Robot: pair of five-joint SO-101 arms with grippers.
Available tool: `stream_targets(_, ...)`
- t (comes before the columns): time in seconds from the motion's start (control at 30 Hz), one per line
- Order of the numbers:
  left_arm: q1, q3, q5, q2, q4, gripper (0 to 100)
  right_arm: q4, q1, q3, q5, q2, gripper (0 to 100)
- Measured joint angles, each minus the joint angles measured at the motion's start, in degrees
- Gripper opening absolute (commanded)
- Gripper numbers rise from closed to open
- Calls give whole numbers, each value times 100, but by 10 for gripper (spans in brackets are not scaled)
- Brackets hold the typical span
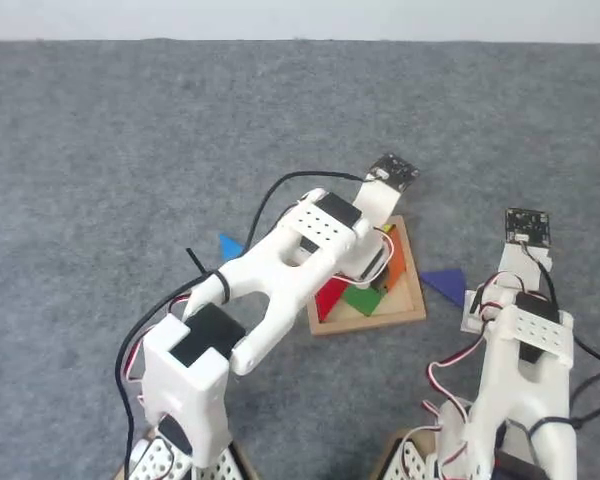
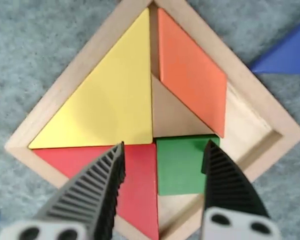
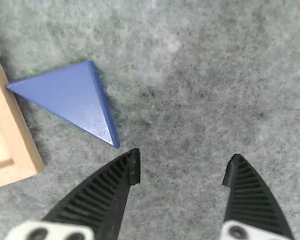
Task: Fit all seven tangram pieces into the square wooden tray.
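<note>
The dark blue triangle (image 3: 72,97) is the one to watch. It lies flat on the grey mat (image 3: 215,75) just outside the wooden tray (image 2: 72,85), on the right arm's side; one sharp tip aims at the tray rim and nearly touches it. The long edge runs from that tip slantwise back toward the right claw (image 3: 185,153), so the long axis sits crooked to the claw's gap, not square across it. The triangle is ahead of that claw and off to the tray side, not between the fingers; the claw is spread wide with nothing in it. I reckon it needs a sidestep plus some wrist twist first.

The right arm is clearly the nearer one. The left claw (image 2: 166,144) hangs over the tray, also open and empty, above the green square (image 2: 182,170) and red triangle (image 2: 137,190); the yellow triangle (image 2: 105,100) and orange parallelogram (image 2: 190,70) are seated too; a pale blue piece (image 1: 230,245) lies beyond the left arm.
</note>
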Motion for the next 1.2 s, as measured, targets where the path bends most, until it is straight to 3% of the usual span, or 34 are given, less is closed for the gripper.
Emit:
stream_targets(0.2, -273, 378, -18, -958, 0, 232, 0, -44, 0, 0, 0, 274)
stream_targets(0.4, -1310, 1363, -35, -2295, 0, 233, 0, -44, 0, 0, 0, 274)
stream_targets(0.57, -2382, 2057, 88, -2514, -246, 235, 0, -44, 0, 0, 0, 274)
stream_targets(0.77, -2629, 2497, 281, -2514, -703, 235, 0, -97, -26, 290, 0, 276)
stream_targets(1.0, -3297, 3182, 571, -2523, -1697, 235, 1292, -176, -1662, 624, 141, 277)
stream_targets(1.2, -3393, 3200, 580, -2523, -1899, 235, 2391, -1178, -3516, 835, 1442, 275)
